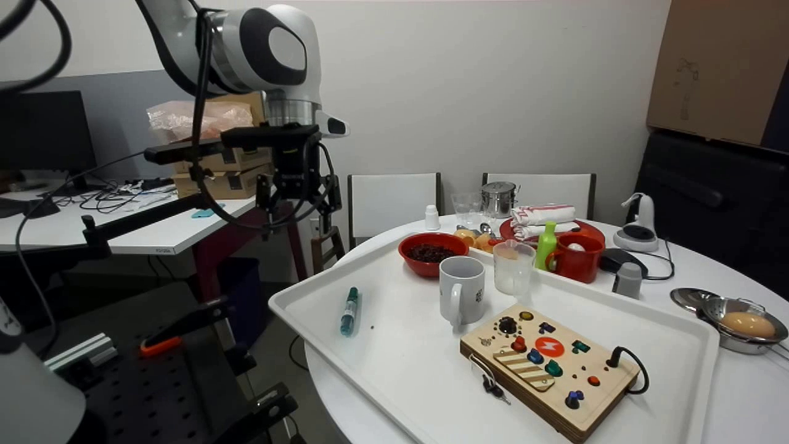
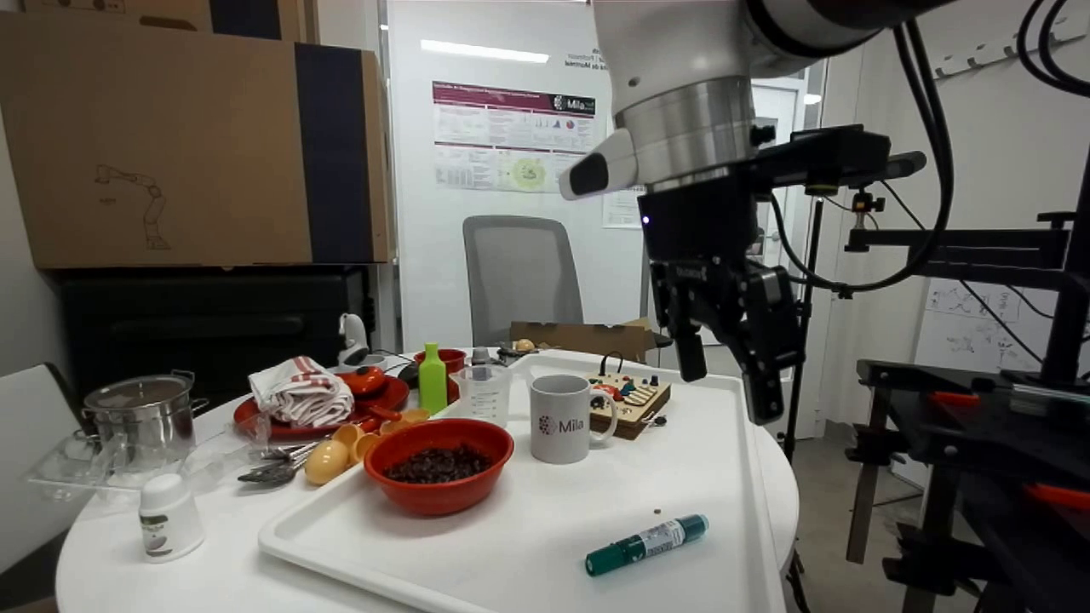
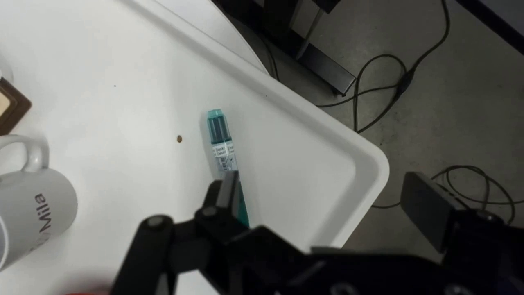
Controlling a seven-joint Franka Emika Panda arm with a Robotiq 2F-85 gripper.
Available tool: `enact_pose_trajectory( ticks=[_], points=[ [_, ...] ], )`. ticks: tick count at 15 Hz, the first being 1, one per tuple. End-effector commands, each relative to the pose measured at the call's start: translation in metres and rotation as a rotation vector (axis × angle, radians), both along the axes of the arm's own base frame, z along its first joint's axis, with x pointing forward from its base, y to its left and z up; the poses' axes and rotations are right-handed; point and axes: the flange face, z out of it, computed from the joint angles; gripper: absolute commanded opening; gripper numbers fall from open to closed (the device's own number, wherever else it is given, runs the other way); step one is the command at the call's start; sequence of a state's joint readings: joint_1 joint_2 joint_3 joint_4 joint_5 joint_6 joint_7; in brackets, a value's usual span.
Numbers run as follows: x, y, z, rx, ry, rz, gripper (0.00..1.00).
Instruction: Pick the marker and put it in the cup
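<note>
**End effector (image 3: 321,184) poised, nothing gripped**

In the wrist view, the end effector is seen nearest the camera, its fingers spread wide with only a gap between them; in both exterior views it is shown well above the level of the counter (image 1: 752,401).

In an exterior view, the teal marker (image 2: 645,545) is found on its side at the near right of the white tray (image 2: 528,553), well apart from the white-grey Mila mug (image 2: 559,421). It is judged light, stiff and not fragile, with a smooth plastic barrel that could be rolled by a nudge. It would best be gripped across its labelled middle, with one finger set down along each long side.

The Mila mug is stood upright; its bottom is hidden, so its contents cannot be told. The red bowl (image 2: 438,498) near it is partly filled with small dark pieces (image 2: 438,465), perhaps beans. In an exterior view, a white rounded object (image 1: 576,247) is seen in the red mug (image 1: 579,265) on the far right.
</note>
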State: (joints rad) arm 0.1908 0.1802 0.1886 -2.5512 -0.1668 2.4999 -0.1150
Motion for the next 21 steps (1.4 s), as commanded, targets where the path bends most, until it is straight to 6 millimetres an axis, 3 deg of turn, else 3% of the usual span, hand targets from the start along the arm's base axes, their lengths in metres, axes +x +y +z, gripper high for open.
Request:
enact_pose_trajectory(
  ticks=[1, 10, 12, 16, 21],
  points=[
    [0.009, -0.01, -0.028, 0.004, 0.018, -0.004, 1.0],
    [0.016, -0.008, -0.028, 0.019, 0.017, -0.021, 1.0],
    [0.02, -0.001, -0.028, 0.062, -0.059, 0.032, 1.0],
    [0.031, 0.007, -0.05, 0.215, -0.146, 0.114, 1.0],
    [0.03, 0.004, -0.097, 0.284, -0.077, 0.197, 1.0]
  ],
)
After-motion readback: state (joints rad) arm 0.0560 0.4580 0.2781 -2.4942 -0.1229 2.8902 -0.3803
